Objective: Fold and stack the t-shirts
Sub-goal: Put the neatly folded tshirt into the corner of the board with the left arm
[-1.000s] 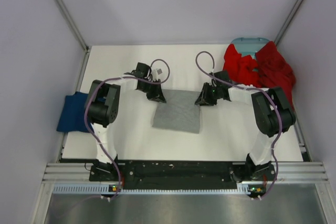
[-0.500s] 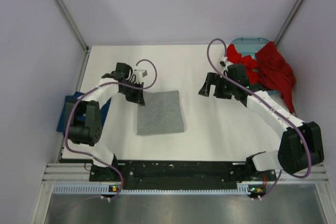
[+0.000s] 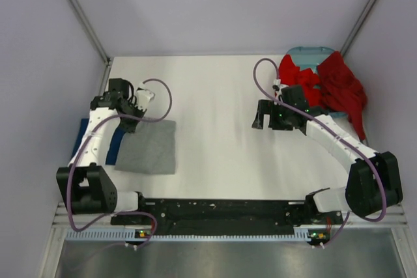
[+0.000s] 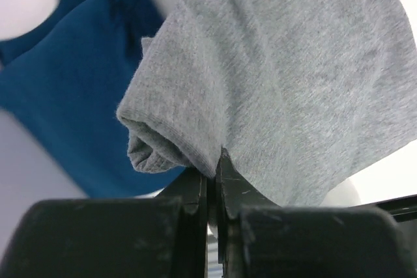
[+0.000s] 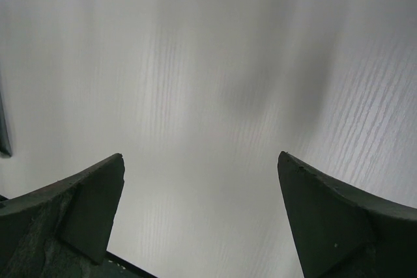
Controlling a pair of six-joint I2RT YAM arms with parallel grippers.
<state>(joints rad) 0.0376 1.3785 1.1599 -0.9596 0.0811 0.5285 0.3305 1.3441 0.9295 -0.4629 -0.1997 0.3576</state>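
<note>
Leftward, left gripper (image 4: 212, 159) pinching grey t-shirt (image 4: 280, 76) edge, right gripper (image 5: 201, 156) agape over table (image 5: 195, 56)

The left arm (image 3: 91, 140) and the right arm (image 3: 333, 139) are built alike: slim white plastic links set between bulky matte black cylindrical joint housings (image 3: 371, 190). A thin purple cable (image 3: 171, 100) runs in loose loops along each arm. Near the left wrist sits a small white fitting (image 3: 144, 95). The left gripper (image 4: 212, 161) is a blocky black body with narrow, flat black fingers (image 4: 193, 192) marked by fine pale scratches. The right gripper (image 5: 202, 167) has two dark wedge-shaped fingers (image 5: 85, 208), dull, faintly speckled, tapering to blunt tips.
</note>
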